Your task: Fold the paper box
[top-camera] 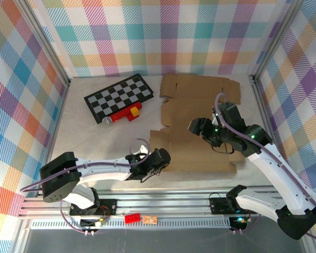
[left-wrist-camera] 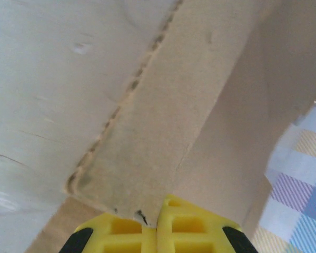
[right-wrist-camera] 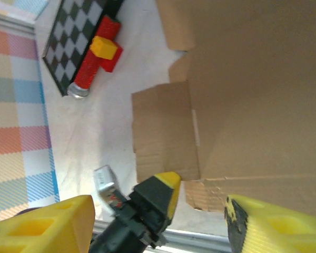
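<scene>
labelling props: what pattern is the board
Board: black and white checks, clearest in top external view.

A flattened paper box (top-camera: 195, 100) lay on the pale bench (top-camera: 95, 142), a checkerboard (top-camera: 118, 96) at its ten o'clock.

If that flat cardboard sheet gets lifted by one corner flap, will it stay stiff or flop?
Probably it hinges: the cardboard sheet is wide, thin and scored, so the flap in the left pincer should fold at a crease first. It looks light, so a push likely slides it across the smooth table.
</scene>
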Controlling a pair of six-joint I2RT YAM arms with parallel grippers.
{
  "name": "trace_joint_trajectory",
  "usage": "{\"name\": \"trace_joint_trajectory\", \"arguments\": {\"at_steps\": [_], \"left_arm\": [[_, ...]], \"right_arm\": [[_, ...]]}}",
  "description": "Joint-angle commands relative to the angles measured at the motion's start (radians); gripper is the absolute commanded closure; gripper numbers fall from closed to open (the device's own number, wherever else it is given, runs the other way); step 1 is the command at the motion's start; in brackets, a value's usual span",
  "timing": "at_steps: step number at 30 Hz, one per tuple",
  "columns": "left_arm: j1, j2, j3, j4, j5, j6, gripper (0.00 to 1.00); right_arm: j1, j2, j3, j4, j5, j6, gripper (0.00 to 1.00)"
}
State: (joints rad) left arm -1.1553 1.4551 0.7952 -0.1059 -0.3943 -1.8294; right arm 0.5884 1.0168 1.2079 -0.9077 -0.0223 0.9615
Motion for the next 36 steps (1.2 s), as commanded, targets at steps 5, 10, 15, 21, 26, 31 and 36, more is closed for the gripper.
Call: {"name": "trace_joint_trajectory", "arguments": {"at_steps": [5, 10, 15, 21, 26, 31, 36], "left_arm": [[0.047, -0.071, 0.145, -0.042, -0.031, 0.101, 1.00], [0.064, -0.082, 0.174, -0.038, -0.021, 0.129, 1.00], [0.078, -0.098, 0.182, -0.043, -0.009, 0.140, 1.00], [0.096, -0.107, 0.198, -0.045, 0.014, 0.167, 1.00], [0.102, -0.111, 0.203, -0.046, 0.031, 0.172, 1.00], [0.107, -0.113, 0.217, -0.053, 0.044, 0.176, 1.00], [0.110, -0.108, 0.225, -0.049, 0.058, 0.177, 1.00]], "right_arm": [[-0.006, -0.036, -0.075, -0.079, 0.019, 0.330, 0.35], [-0.006, -0.083, -0.128, -0.088, 0.043, 0.462, 0.27], [-0.006, -0.106, -0.166, -0.104, 0.067, 0.491, 0.25], [-0.006, -0.163, -0.268, -0.069, 0.064, 0.518, 0.24], [-0.005, -0.233, -0.359, 0.082, 0.125, 0.495, 0.21], [-0.013, -0.224, -0.422, 0.279, 0.151, 0.522, 0.25], [-0.047, -0.196, -0.421, 0.340, 0.154, 0.531, 0.36]]}}
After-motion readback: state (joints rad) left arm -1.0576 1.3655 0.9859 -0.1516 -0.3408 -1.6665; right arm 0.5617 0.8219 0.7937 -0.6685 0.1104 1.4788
